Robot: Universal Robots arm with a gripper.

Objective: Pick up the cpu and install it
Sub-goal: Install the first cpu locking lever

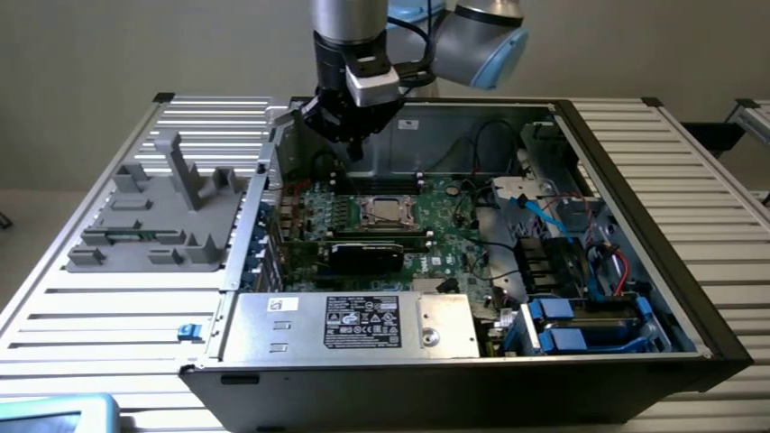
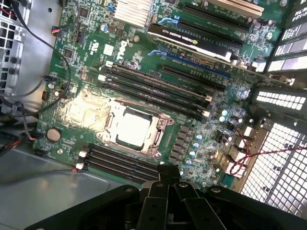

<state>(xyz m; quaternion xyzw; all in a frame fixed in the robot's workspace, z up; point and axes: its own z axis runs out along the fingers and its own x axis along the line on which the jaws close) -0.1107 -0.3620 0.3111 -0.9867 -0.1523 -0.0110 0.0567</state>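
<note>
Grey-and-blue arm: descends from above at the rear of the open computer case [image 1: 398,392], wrist vertical. Pincer [image 1: 357,152] [image 2: 165,168]: black, fingers pressed together with nothing between them, poised over the motherboard [image 2: 81,57] edge beside the memory slots [image 2: 120,160]. Cpu [image 2: 132,130] [image 1: 388,212]: seated in the socket frame [image 2: 160,140] at mid-board, metal plate up, apart from the pincer. Graphics card [image 2: 201,45]: printed "NVIDIA QUADRO". Power supply [image 1: 445,327]: black label, print too small to read.

cpu [image 2: 130,130] lying in socket frame [image 2: 156,143] on motherboard [image 2: 235,91]; hand [image 2: 168,170] clear of it, fingers together, empty
</note>
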